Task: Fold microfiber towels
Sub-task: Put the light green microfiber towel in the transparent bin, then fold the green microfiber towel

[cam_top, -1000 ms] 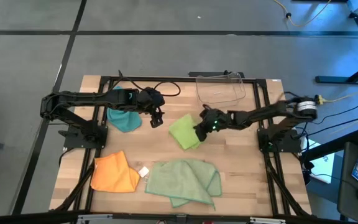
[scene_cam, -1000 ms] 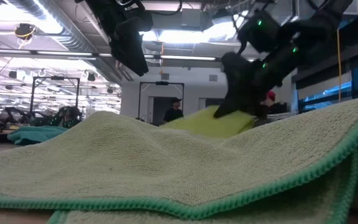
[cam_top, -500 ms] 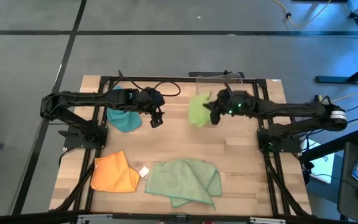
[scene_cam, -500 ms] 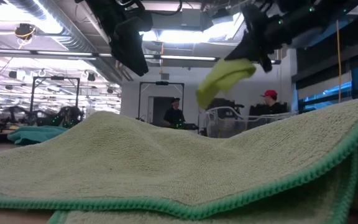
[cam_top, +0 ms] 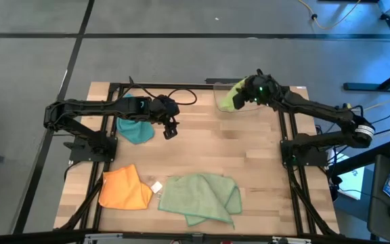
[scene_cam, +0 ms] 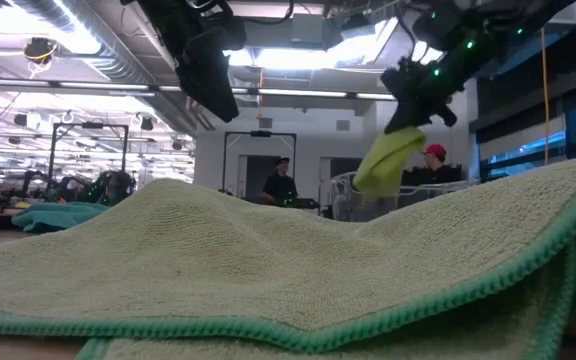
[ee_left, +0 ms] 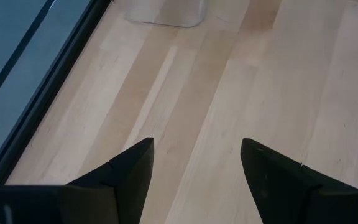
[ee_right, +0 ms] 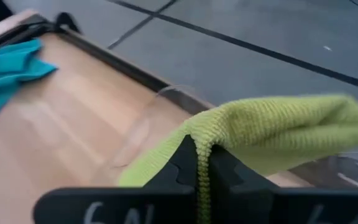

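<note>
Right end effector (cam_top: 248,95): pinching lime green towel (cam_top: 231,97), which hangs below it over clear bin (cam_top: 249,107) | Left end effector (cam_top: 170,130): spread, empty, above bare counter (cam_top: 249,156) | Writing: none legible

Both arms are dark, near black, built of slim jointed links on black bases. The left arm (cam_top: 93,112) carries a teal-lit patch near its wrist, and a black cable loops from it toward the far side. The right arm (cam_top: 317,112) shows small green lights near its wrist and a pale silvery ring at one joint. The left pincer (ee_left: 194,177) has two broad, black, wedge-shaped fingers. The right pincer (ee_right: 197,171) has black fingers, with pale markings on the housing behind them.
</note>
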Tool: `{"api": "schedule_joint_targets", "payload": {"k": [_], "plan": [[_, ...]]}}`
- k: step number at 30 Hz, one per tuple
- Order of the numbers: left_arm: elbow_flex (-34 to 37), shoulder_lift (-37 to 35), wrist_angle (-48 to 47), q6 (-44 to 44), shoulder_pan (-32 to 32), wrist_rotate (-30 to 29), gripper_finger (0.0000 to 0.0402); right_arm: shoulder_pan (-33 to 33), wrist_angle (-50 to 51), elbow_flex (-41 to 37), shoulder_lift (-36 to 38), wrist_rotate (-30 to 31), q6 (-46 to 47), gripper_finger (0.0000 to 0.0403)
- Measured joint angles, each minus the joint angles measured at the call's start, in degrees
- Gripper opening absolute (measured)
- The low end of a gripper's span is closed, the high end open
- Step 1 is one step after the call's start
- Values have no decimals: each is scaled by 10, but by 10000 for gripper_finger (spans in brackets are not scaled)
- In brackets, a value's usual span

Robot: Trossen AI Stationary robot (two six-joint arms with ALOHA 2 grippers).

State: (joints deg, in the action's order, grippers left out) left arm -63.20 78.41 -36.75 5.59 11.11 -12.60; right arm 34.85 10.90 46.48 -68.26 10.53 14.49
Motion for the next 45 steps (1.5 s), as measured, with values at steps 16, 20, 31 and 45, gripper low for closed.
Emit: {"api": "schedule_joint_targets", "payload": {"k": [16, 20, 31, 45], "plan": [[0, 0, 2, -2, 0, 0, 235, 103, 12, 1, -131, -83, -16, 9], [0, 0, 2, -1, 0, 0, 235, 129, 60, 1, -151, -65, -13, 63], [0, 0, 2, 2, 0, 0, 235, 143, 204, 85, -153, 25, 14, 232], [0, 0, 2, 3, 0, 0, 235, 106, 207, 131, -152, -15, 2, 221]]}}
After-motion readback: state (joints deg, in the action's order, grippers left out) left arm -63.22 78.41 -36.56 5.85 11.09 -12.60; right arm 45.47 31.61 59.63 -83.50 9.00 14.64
